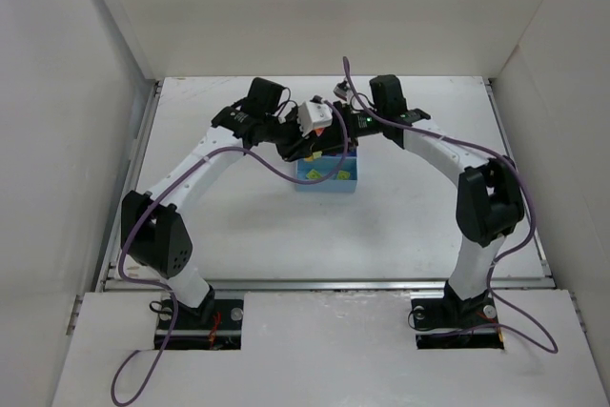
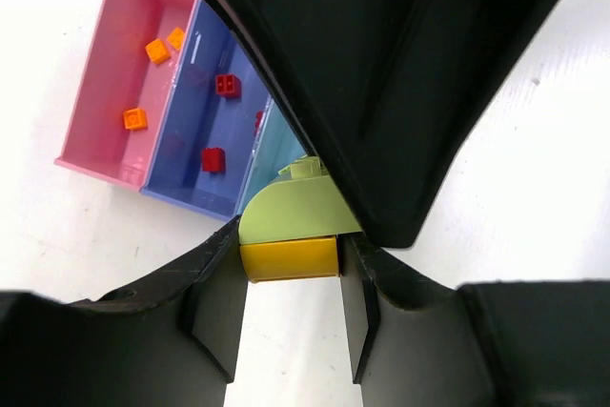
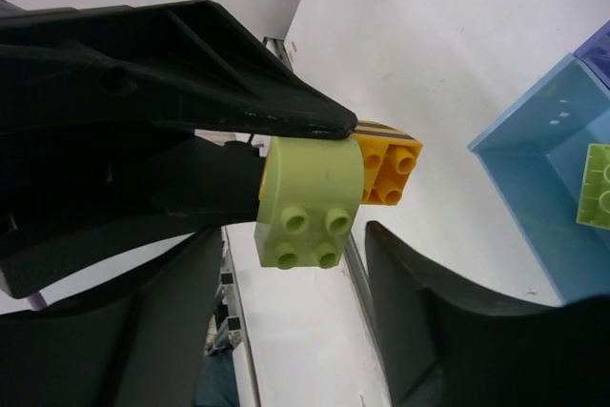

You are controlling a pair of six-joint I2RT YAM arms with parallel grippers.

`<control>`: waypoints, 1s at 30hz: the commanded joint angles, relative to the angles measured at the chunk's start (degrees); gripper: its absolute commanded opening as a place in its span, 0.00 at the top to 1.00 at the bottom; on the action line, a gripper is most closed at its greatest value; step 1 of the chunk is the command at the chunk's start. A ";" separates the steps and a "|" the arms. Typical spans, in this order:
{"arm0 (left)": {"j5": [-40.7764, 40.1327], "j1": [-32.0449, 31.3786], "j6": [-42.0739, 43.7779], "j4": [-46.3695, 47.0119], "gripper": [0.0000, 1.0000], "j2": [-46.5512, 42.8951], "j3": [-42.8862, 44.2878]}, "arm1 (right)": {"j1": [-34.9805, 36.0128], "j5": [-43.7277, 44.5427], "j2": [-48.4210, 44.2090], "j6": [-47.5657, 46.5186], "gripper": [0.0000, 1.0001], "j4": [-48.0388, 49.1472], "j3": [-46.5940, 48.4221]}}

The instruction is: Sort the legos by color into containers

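The left gripper (image 2: 289, 272) clamps a yellow brick (image 2: 289, 257) between its two black fingers (image 2: 215, 307), with a rounded lime-green brick (image 2: 294, 209) stuck to its far side. Beyond them a tray (image 2: 99, 165) lies on the white worktop (image 2: 57, 235), none of whose edges show. Its pink bin (image 2: 105, 92) holds three orange bricks (image 2: 134, 119). The dark blue bin (image 2: 186, 121) next to it holds two red bricks (image 2: 227, 85) and part of a third. The light blue bin (image 2: 272, 152) is mostly hidden by a large black shape (image 2: 400, 73) filling the upper right.
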 commanded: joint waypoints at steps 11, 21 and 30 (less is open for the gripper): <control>0.37 0.04 -1.01 2.33 1.00 -2.92 0.82 | -0.04 -1.27 1.14 1.90 0.31 2.69 2.70; 1.50 0.04 -1.53 2.33 1.00 -2.92 0.82 | -0.04 -1.08 2.81 2.95 0.44 2.69 4.19; 2.56 0.04 -2.06 2.33 1.00 -2.92 0.29 | -0.04 -1.61 2.81 3.48 0.76 2.69 5.25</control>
